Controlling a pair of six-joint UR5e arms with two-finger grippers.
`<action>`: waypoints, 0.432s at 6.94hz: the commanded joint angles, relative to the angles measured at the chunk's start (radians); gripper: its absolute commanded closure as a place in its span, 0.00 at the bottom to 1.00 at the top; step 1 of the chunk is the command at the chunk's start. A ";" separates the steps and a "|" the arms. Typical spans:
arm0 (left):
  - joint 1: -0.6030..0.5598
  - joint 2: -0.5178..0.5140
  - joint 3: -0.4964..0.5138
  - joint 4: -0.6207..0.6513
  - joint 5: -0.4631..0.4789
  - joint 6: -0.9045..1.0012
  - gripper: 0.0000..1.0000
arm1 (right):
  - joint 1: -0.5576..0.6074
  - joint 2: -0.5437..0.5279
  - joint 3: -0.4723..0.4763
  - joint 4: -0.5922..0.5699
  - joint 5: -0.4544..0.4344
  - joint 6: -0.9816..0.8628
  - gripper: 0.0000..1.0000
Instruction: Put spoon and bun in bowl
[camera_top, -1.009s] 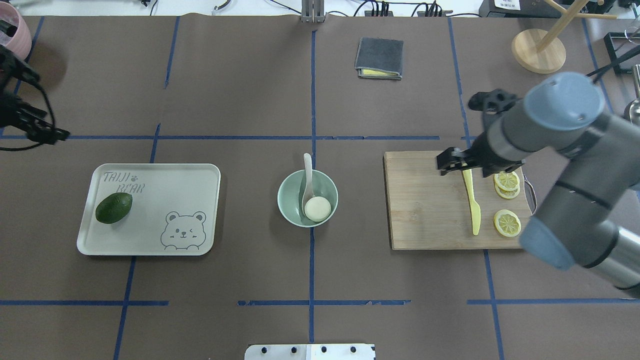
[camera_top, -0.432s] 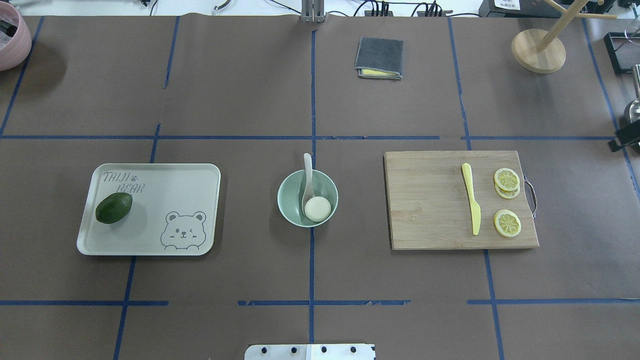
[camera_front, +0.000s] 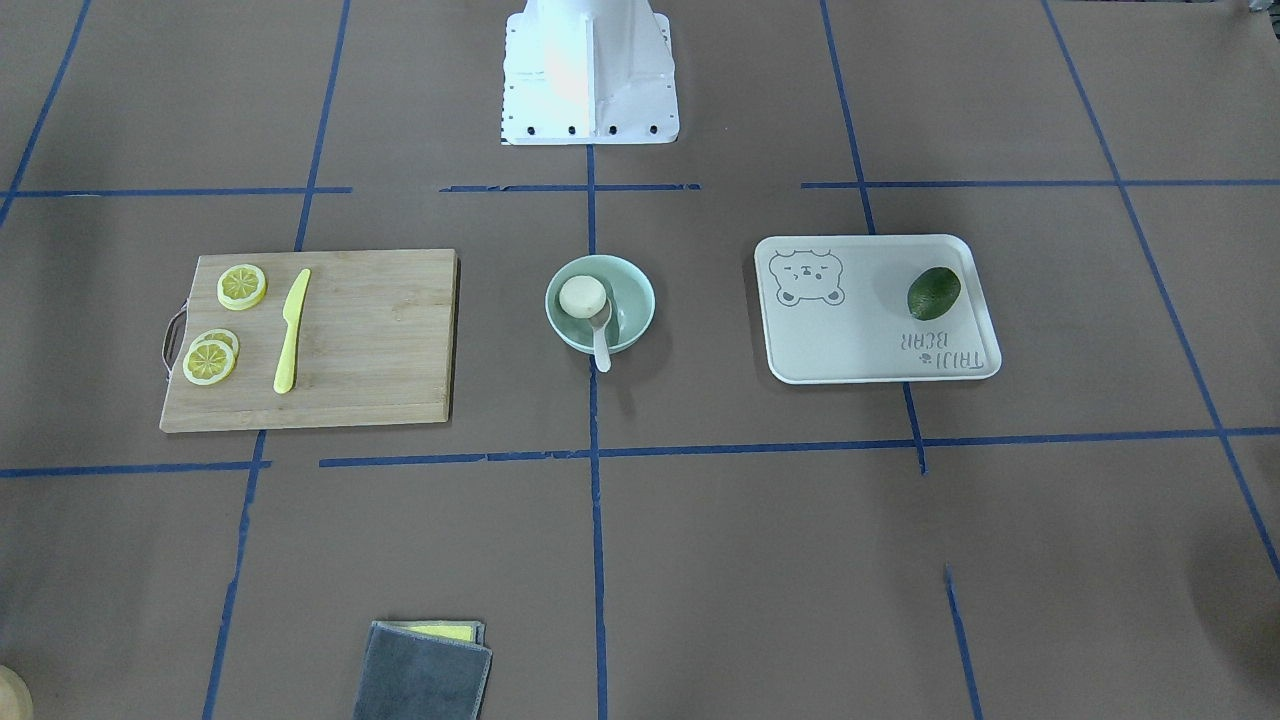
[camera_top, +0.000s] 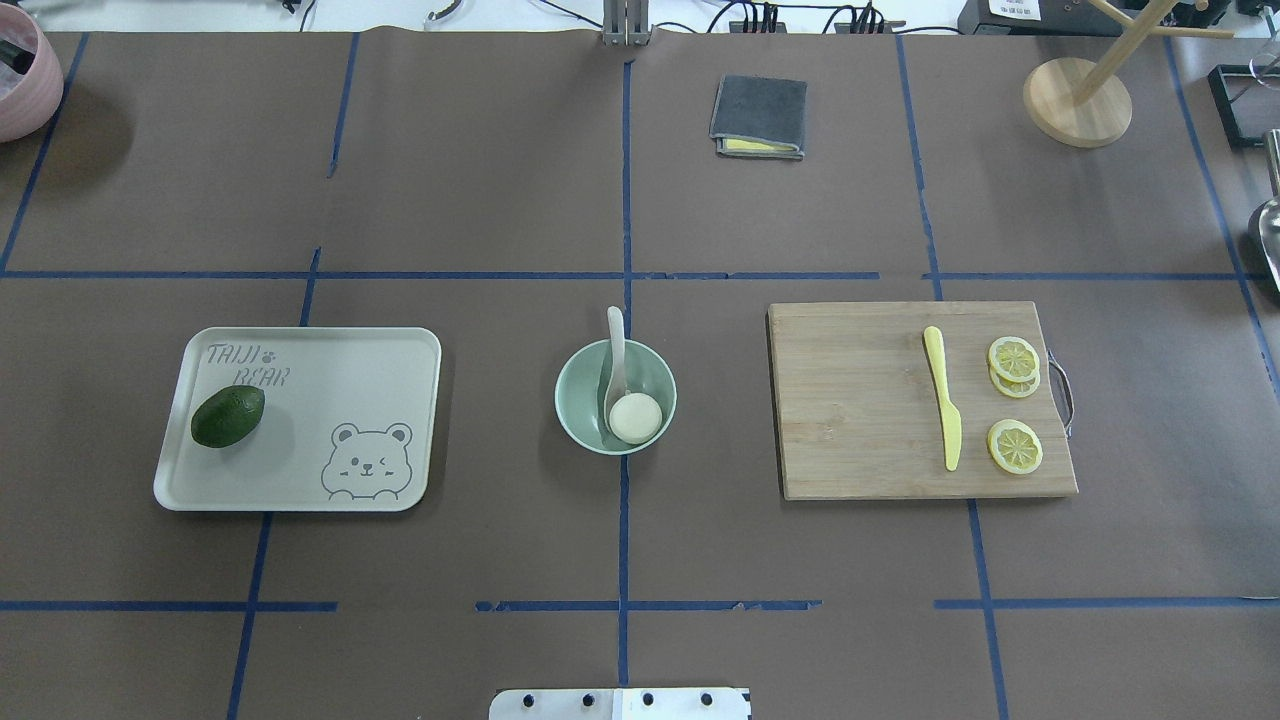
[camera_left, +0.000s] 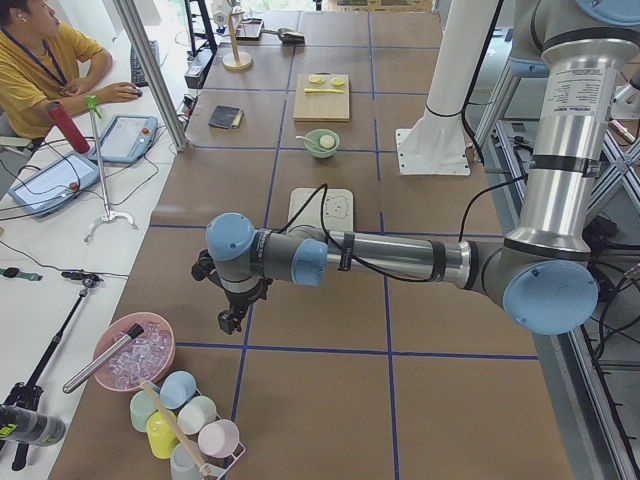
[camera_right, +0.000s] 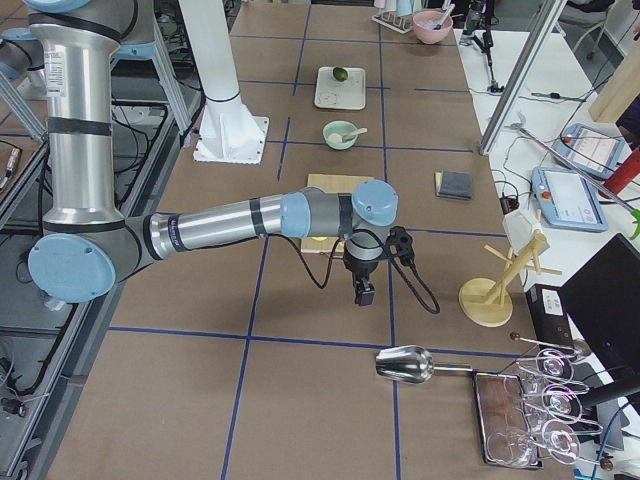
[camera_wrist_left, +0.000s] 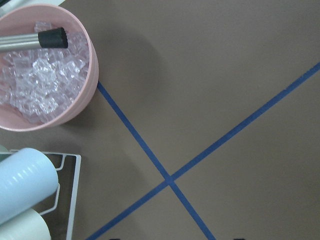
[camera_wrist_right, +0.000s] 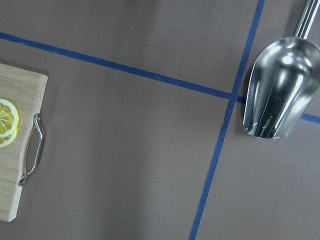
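The pale mint-green bowl (camera_top: 574, 398) stands at the table's middle, also in the front-facing view (camera_front: 637, 300). The cream bun (camera_top: 635, 417) lies inside it (camera_front: 582, 295). The off-white spoon (camera_top: 616, 348) lies in the bowl with its scoop beside the bun and its handle over the far rim (camera_front: 601, 347). Both arms are out of the overhead view. My left gripper (camera_left: 227, 323) hangs far to the left near a pink ice bowl. My right gripper (camera_right: 366, 296) hangs far to the right near a metal scoop. The left one is open; I cannot tell whether the right one is open or shut.
A tray (camera_top: 380, 350) with an avocado (camera_top: 228, 416) is left of the bowl. A cutting board (camera_top: 850, 400) with a yellow knife (camera_top: 943, 405) and lemon slices (camera_top: 1014, 445) is right. A grey cloth (camera_top: 759, 115), wooden stand (camera_top: 1077, 102), pink ice bowl (camera_wrist_left: 45, 75) and scoop (camera_wrist_right: 277, 95) sit at the edges.
The right arm has pulled away from over the cutting board and left the overhead view to the right. The left gripper has left it at the left. Bowl, spoon and bun have not moved.
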 joint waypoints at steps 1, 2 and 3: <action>-0.001 -0.004 -0.057 0.093 -0.026 -0.137 0.00 | 0.008 0.000 -0.003 -0.011 -0.001 -0.016 0.00; -0.001 0.008 -0.068 0.095 -0.008 -0.164 0.00 | 0.008 -0.001 -0.001 -0.006 0.001 -0.009 0.00; 0.002 0.054 -0.065 0.066 0.018 -0.159 0.00 | 0.008 0.002 -0.010 -0.005 -0.007 -0.001 0.00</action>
